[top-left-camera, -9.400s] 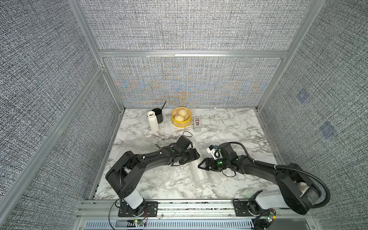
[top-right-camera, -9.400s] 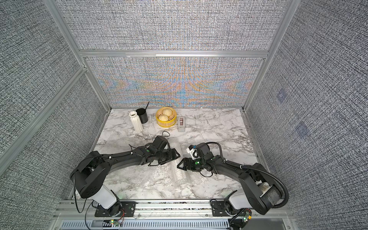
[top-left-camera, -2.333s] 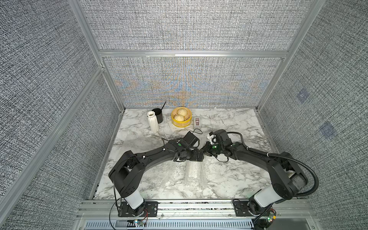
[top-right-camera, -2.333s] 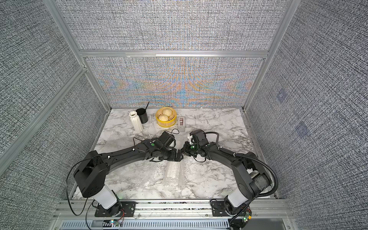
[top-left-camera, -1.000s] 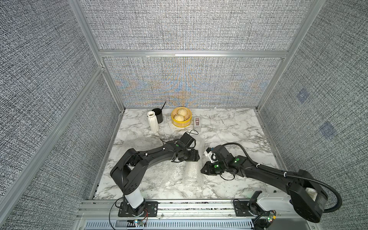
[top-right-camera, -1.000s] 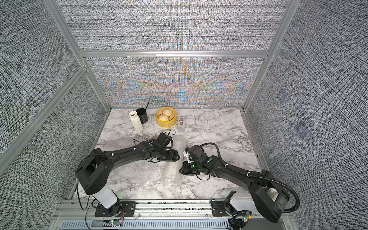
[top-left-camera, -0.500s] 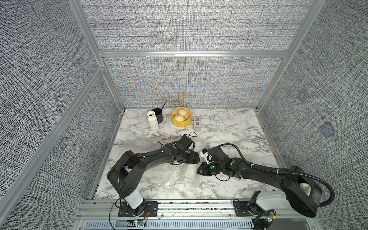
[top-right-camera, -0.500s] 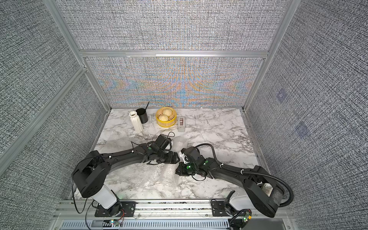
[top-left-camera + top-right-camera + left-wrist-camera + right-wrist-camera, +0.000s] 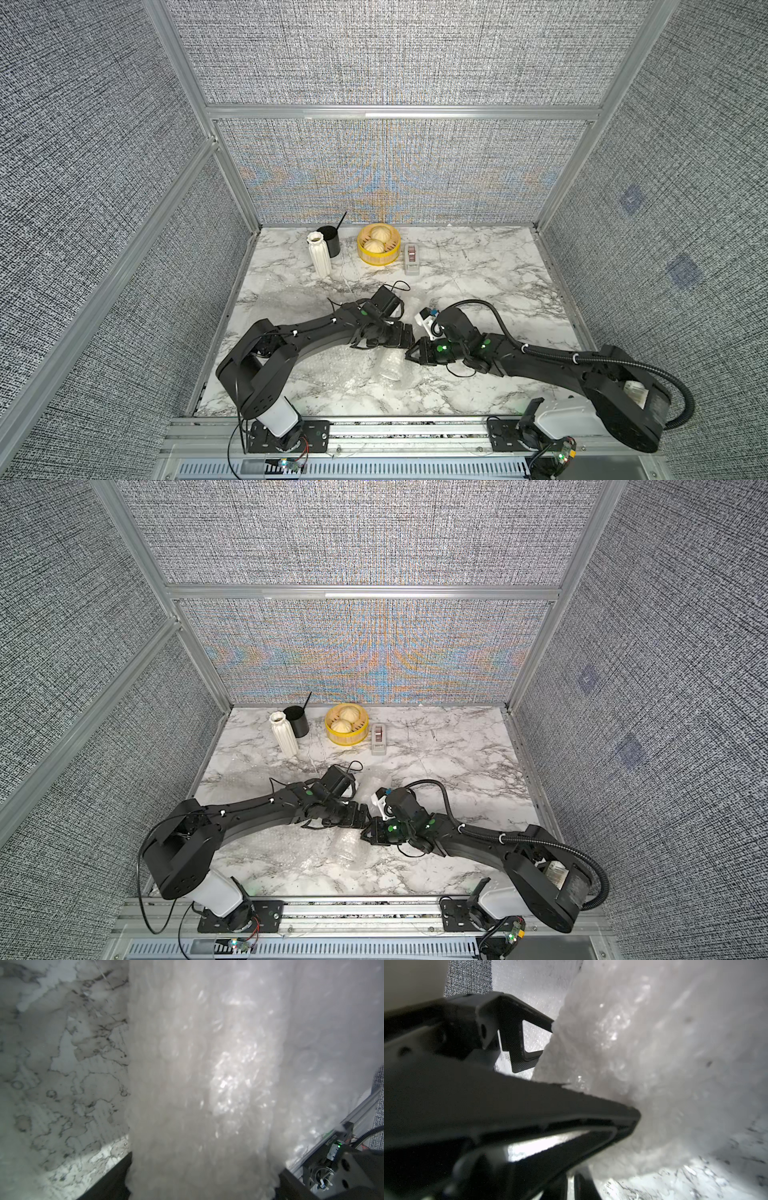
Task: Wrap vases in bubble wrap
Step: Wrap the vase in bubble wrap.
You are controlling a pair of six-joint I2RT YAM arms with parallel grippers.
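The back right of the tabletop [image 9: 490, 270] lies bare, an easy passage. Along the back edge stand a slim vase [image 9: 319, 255], black mug [image 9: 330, 247], yellow steamer [image 9: 379, 261] and small box [image 9: 411, 259]. The left arm [image 9: 316, 332] and right arm [image 9: 536, 357] meet mid-front over crumpled bubble wrap [image 9: 388, 365], seemingly bulging around something, blocking that lane.

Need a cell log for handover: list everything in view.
vase: one, white, upright, back left
mug: one, black, beside vase, stick in it
steamer: one, yellow, back centre
buns: two, pale, in steamer
box: one, grey-white, beside steamer
wrap: count unclear, clear, flat on table front
bundle: one, clear wrap, between grippers, contents hidden
table: one, white marble
left gripper: black, open astride bundle
right gripper: black, shut, at bundle
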